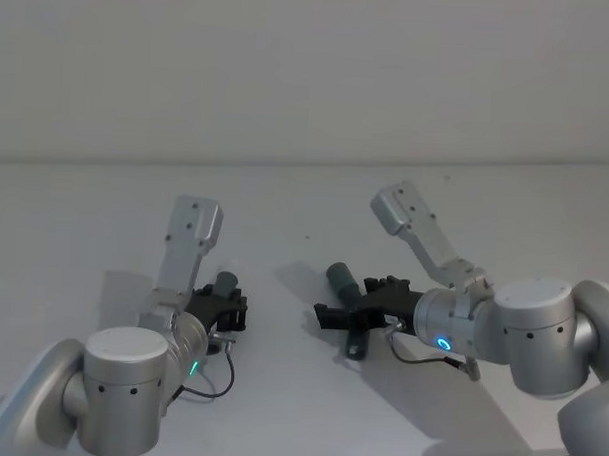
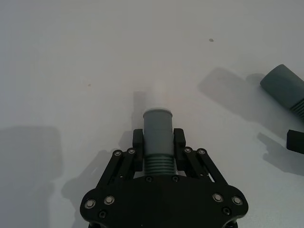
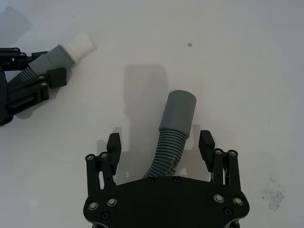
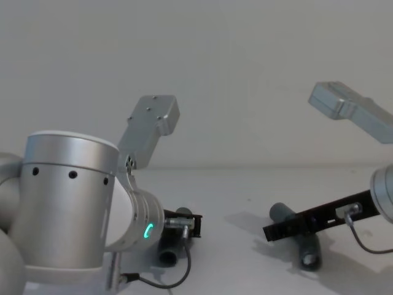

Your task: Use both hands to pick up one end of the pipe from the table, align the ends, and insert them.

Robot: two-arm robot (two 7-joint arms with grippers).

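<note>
The left hand (image 1: pixel 225 307) sits low over the counter (image 1: pixel 105 211) on the robot's left, its fingers (image 2: pixel 137 142) narrow and clamped on the cuff of the plug piece (image 2: pixel 157 126). The white plug tip (image 2: pixel 159 95) juts out past the fingertips.

The right hand (image 1: pixel 344 307) is low over the counter on the robot's right. Its fingers (image 3: pixel 113 145) are spread wide on either side of the collar piece (image 3: pixel 171 147), and neither one touches it. The grey collar (image 3: pixel 179 110) points out beyond the fingertips. The two pieces lie near each other but apart.

The right wrist view takes in both ends at once: the collar close up, and the plug tip (image 3: pixel 80 45) farther off in the left hand (image 3: pixel 28 90), angled towards it. The left wrist view shows the collar (image 2: pixel 283 88) at its edge, with a black fingertip (image 2: pixel 295 140) of the right hand beside it.

The chest view adds the side profile. The plug piece's free end (image 4: pixel 169 253) droops below the left hand (image 4: pixel 186 222) to about counter level, though contact cannot be told. The collar piece (image 4: pixel 307 249) slants under the right hand (image 4: pixel 310 222), its near end down by the counter.
</note>
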